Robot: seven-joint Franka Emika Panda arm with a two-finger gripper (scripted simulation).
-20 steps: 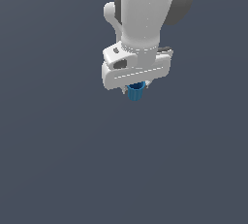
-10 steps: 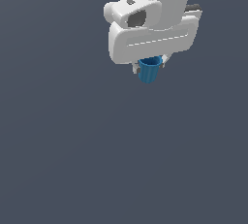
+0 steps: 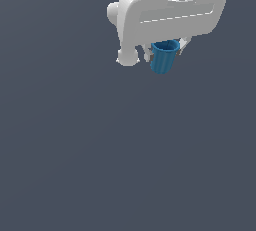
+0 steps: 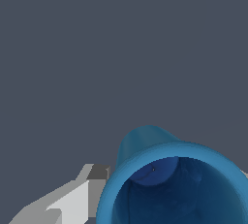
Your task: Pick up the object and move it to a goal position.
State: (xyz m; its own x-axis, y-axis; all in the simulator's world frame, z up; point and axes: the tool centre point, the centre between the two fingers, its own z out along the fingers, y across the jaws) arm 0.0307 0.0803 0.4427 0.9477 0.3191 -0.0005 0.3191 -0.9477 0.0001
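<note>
Near the top of the exterior view, right of centre, the ribbed blue cup hangs beneath the white gripper, clenched between its fingers with the rim uppermost, against plain grey. Seen from the wrist view, its darker hollow holds nothing visible.

The white gripper sits at one o'clock in the frame, clamped around the blue ribbed cup, which hangs below it.

Ribbed blue cup, upright, aloft
</note>
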